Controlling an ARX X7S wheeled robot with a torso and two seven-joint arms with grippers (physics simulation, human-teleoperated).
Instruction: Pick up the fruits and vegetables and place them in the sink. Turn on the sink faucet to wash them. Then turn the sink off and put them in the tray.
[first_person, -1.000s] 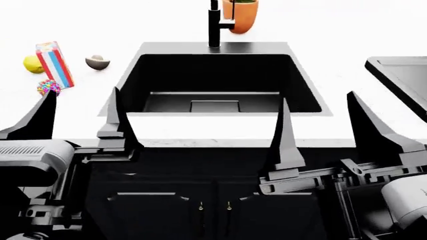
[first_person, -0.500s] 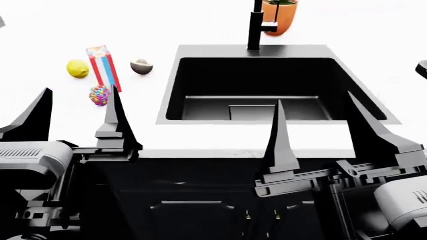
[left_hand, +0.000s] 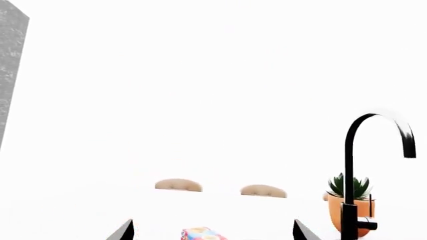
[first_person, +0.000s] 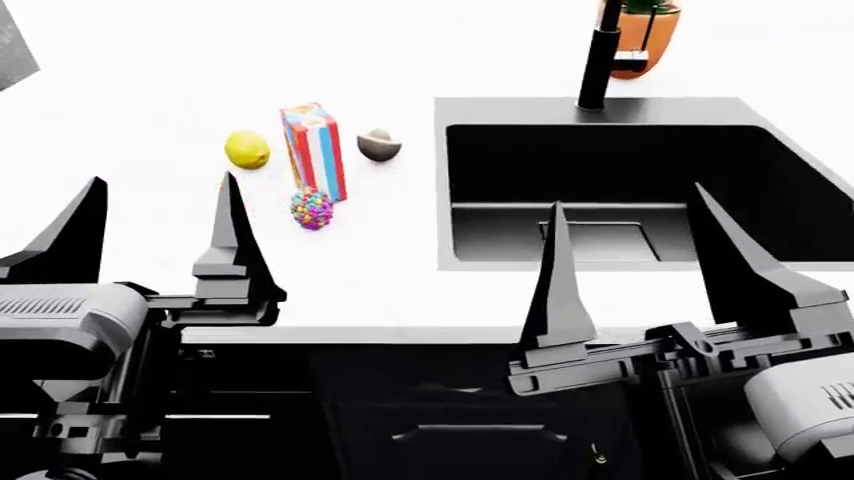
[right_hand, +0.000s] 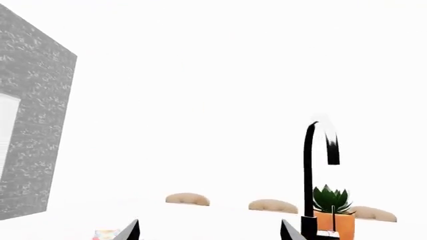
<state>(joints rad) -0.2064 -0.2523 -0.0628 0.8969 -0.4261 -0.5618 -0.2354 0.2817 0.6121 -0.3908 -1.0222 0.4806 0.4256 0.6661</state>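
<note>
A: Counter (first_person: 160, 80), glossy white, is carrying, left to right: lemon (first_person: 247, 149), small round yellow; striped box (first_person: 314, 150), upright; beaded ball (first_person: 312, 208) just in front of the box; avocado half (first_person: 379, 144), dull-skinned.

B: Sink (first_person: 627, 190), matte black and deep, is lying right of them, slim faucet (first_person: 597, 60) standing at its back rim, orange plant pot (first_person: 645, 35) behind.

A: Grippers?

B: Left gripper (first_person: 154, 230) and right gripper (first_person: 634, 265) are hovering near the front edge, jaws spread, holding nothing.
</note>
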